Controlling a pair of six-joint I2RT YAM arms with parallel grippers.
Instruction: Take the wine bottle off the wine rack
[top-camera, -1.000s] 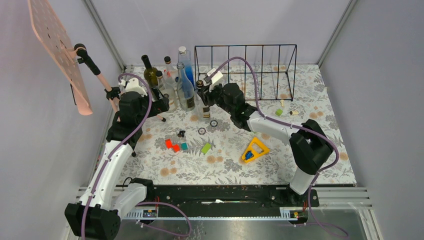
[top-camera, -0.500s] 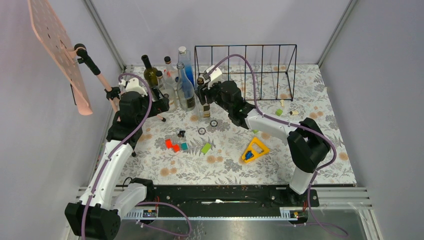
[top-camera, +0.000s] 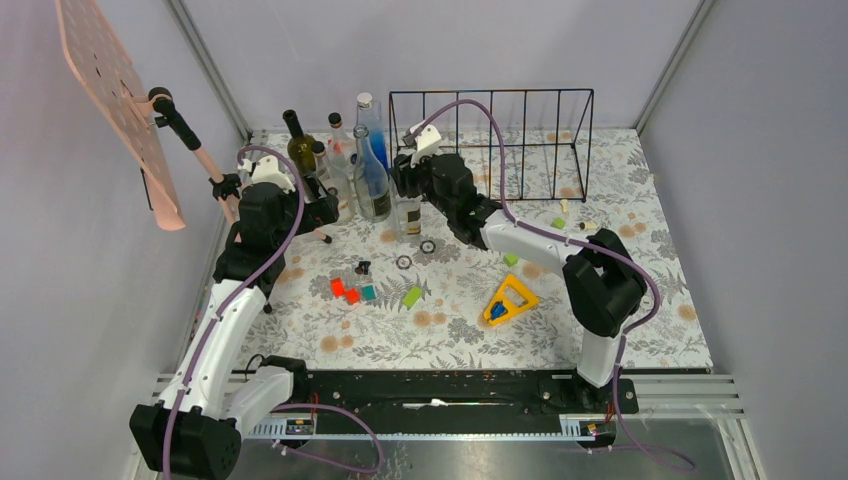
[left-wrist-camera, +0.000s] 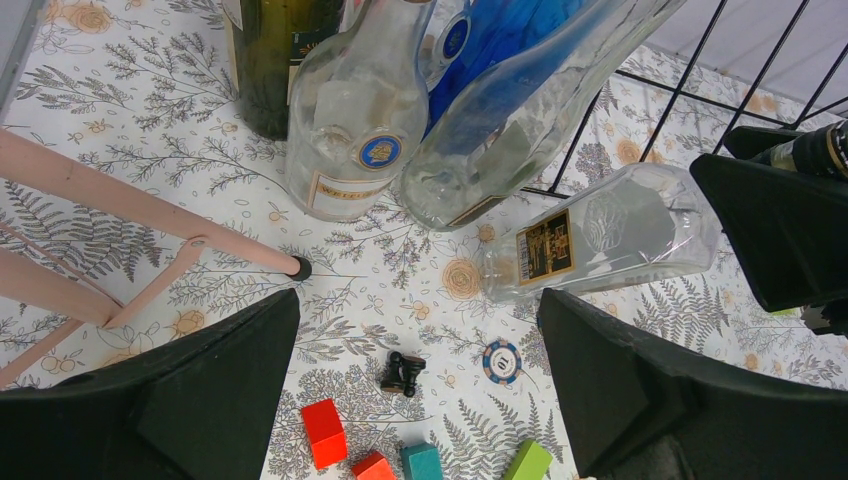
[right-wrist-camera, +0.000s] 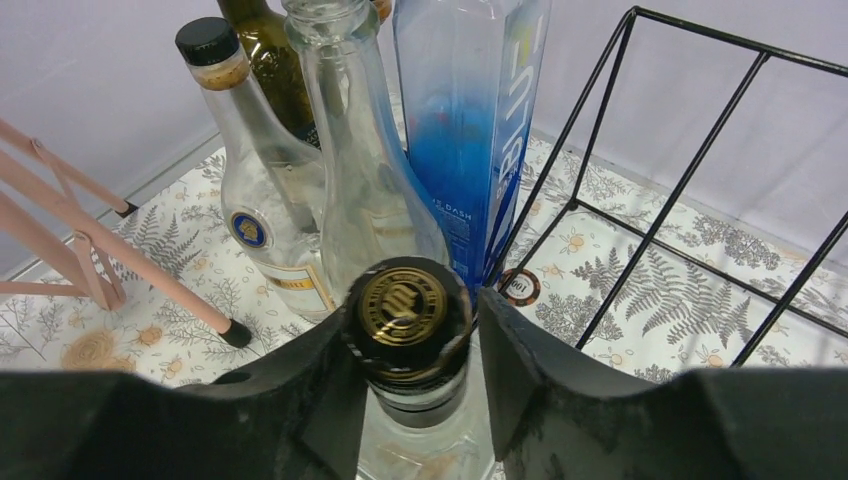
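Observation:
The wine bottle (top-camera: 408, 216) is clear glass with a black-and-gold label and a gold-embossed black cap (right-wrist-camera: 404, 306). It stands on the floral table just in front of the left end of the black wire wine rack (top-camera: 490, 130), outside its bays. My right gripper (right-wrist-camera: 410, 340) straddles the capped neck from the side. Its left finger touches the cap, and a thin gap shows at the right finger (right-wrist-camera: 540, 370). My left gripper (left-wrist-camera: 420, 390) hovers wide open over the table near the bottle's base (left-wrist-camera: 600, 240), holding nothing.
A dark green bottle (top-camera: 297, 145), a blue bottle (top-camera: 372, 130) and clear bottles (top-camera: 340, 160) crowd left of the wine bottle. A pink stand (top-camera: 120, 100) leans at far left. Red blocks (top-camera: 344, 290), a green block (top-camera: 412, 296), poker chips (top-camera: 427, 246) and a yellow triangle (top-camera: 511, 300) lie mid-table.
My right gripper has shifted toward the back wall over the bottle's neck, and the bottle stands straighter. The left arm has not moved.

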